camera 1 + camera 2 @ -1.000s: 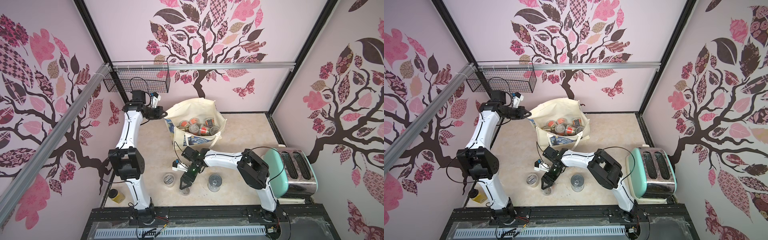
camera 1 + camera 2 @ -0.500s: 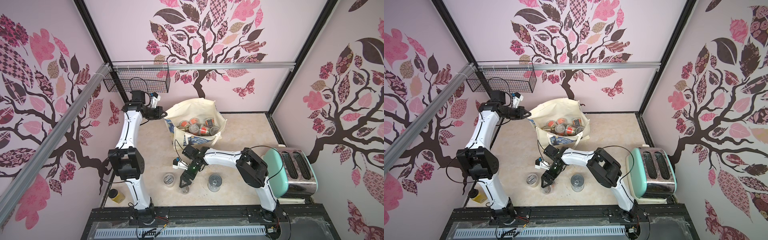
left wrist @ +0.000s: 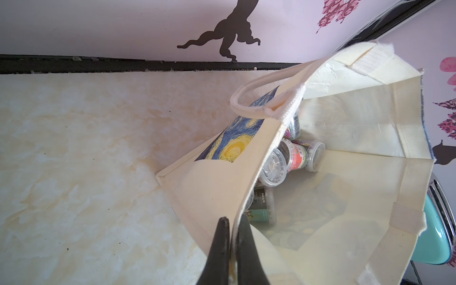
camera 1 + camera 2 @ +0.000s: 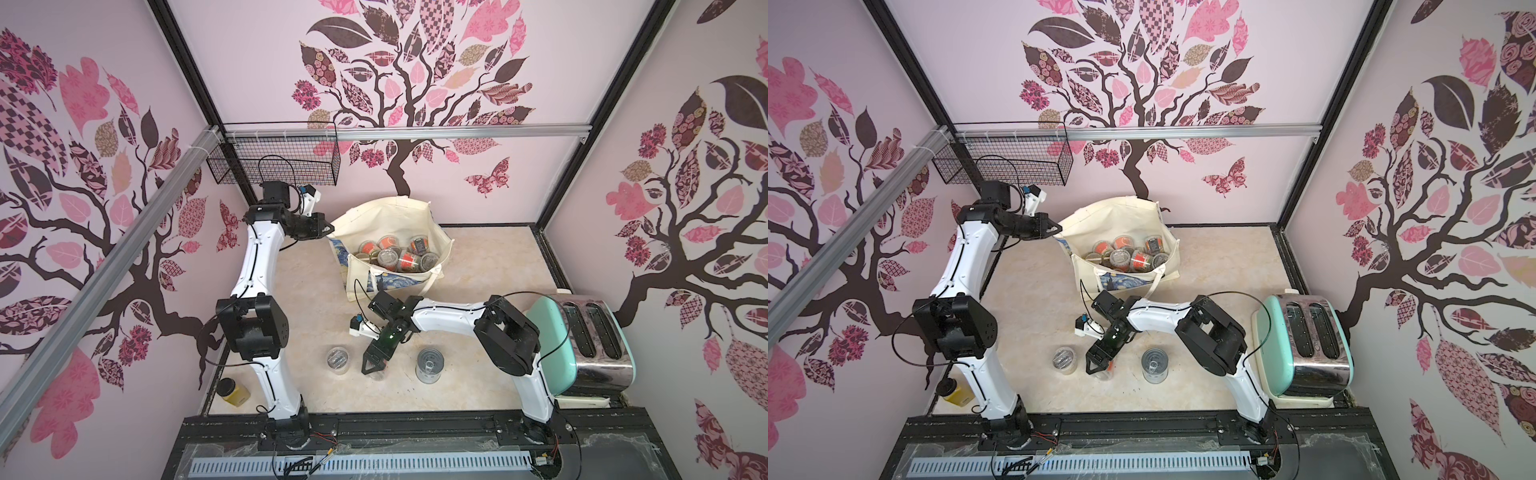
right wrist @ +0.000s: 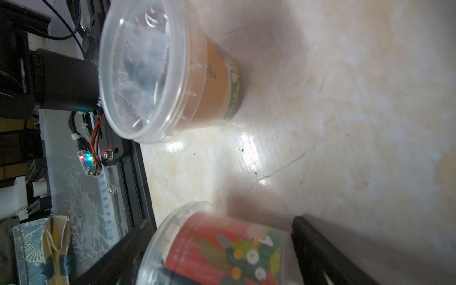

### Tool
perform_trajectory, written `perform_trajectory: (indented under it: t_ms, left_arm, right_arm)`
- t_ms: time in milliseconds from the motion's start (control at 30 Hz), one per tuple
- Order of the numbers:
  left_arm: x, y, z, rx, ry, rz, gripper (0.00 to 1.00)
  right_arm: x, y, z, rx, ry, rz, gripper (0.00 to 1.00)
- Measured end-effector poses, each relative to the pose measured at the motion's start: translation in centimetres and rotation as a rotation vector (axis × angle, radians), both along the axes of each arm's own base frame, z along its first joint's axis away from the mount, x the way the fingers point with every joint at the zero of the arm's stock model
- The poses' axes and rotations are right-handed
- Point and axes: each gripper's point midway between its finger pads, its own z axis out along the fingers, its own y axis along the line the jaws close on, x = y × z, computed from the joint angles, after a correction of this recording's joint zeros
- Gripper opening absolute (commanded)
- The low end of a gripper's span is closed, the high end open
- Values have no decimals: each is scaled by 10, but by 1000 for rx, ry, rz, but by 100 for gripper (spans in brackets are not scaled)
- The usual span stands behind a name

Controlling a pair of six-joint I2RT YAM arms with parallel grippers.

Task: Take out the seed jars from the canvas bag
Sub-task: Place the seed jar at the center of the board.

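The canvas bag [image 4: 390,216] [image 4: 1121,216] stands open at the back of the table, with several seed jars [image 4: 395,255] [image 4: 1125,255] piled inside. My left gripper [image 4: 330,227] [image 4: 1059,227] [image 3: 233,219] is shut on the bag's [image 3: 214,187] left rim and holds its mouth open; jars [image 3: 274,167] show within. My right gripper [image 4: 372,368] [image 4: 1096,368] [image 5: 222,222] is open near the front, its fingers either side of a red-label jar [image 5: 222,246] [image 4: 1105,372] on the table. A small gap shows beside one finger [image 5: 308,237].
Two more jars stand on the table either side of the right gripper: one [image 4: 338,359] [image 5: 172,74] to its left, one [image 4: 430,365] to its right. A mint toaster [image 4: 582,340] sits at the right edge, a mustard-yellow jar [image 4: 235,390] at front left, a wire basket [image 4: 274,162] on the back wall.
My right gripper's jaws have spread wider around the red-label jar; the arm has barely shifted. The left arm keeps its hold on the bag's rim.
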Motion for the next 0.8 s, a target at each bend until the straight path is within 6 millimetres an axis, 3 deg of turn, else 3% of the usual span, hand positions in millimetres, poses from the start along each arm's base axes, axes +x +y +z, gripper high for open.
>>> perform_trajectory:
  t_ms: [267, 800]
  left_arm:
    - [-1, 0, 0, -3, 2, -2, 0]
    - [-2, 0, 1, -12, 4, -11, 0]
  right_arm:
    - [4, 1, 7, 32, 2, -16, 71]
    - [-35, 1, 27, 95, 275, 48, 59]
